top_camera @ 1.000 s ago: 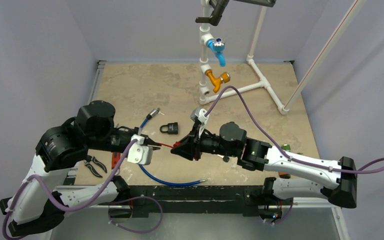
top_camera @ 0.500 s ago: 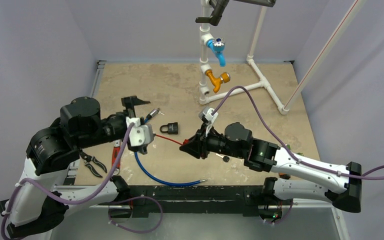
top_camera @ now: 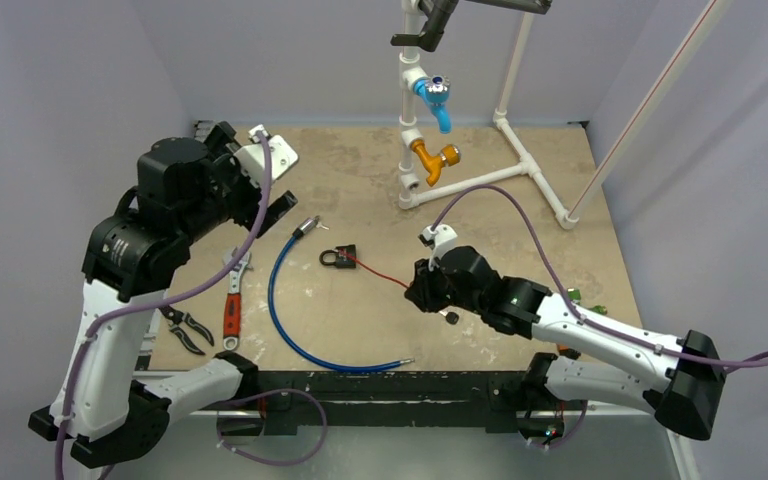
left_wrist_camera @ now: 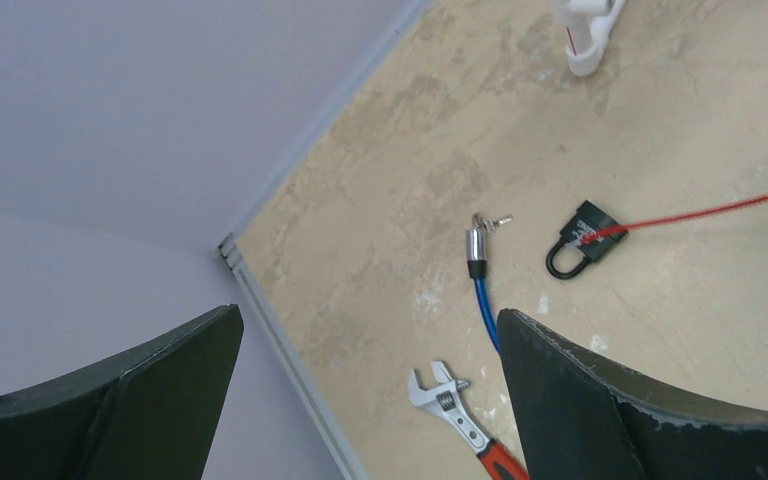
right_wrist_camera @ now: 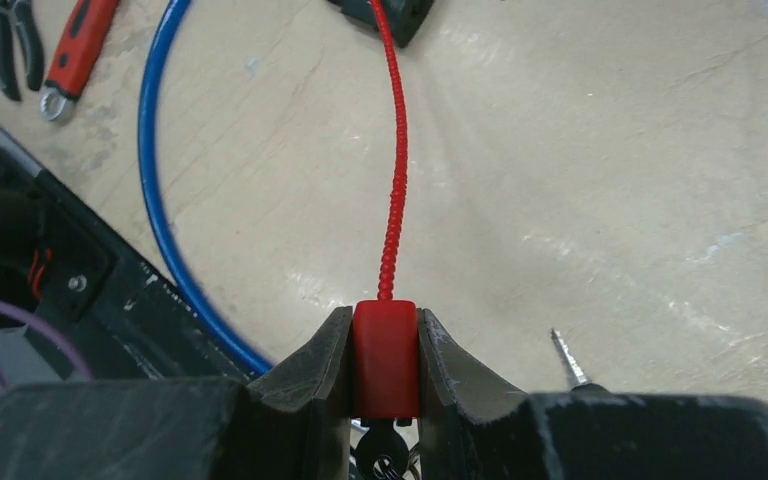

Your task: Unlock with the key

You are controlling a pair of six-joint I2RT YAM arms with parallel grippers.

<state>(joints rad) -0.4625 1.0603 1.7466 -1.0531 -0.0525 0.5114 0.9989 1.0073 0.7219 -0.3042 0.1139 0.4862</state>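
Here, the right claw [right_wrist_camera: 385,322] is clamping its two fingers together on a red tag [right_wrist_camera: 385,365]; a dark key ring [right_wrist_camera: 385,462] is showing just behind the tag, deep between the jaws. A red cord [right_wrist_camera: 392,180] is running straight ahead from the claw's tips to the black padlock [top_camera: 339,258]; the padlock is lying flat on the table [top_camera: 520,220], well ahead of the fingertips and apart from them. A blue cable [right_wrist_camera: 150,150] is curving across the tabletop to the left of this claw; beyond it, farther left, an adjustable wrench [top_camera: 232,300] with a red handle and a pair of pliers [top_camera: 188,328] are lying side by side. The left claw [top_camera: 250,170] is hanging high over the table's far left corner, its fingers spread wide apart and gripping nothing; in its wrist view the padlock is lying far below, toward the right-hand finger [left_wrist_camera: 600,400], with the cable's metal end just beside it.
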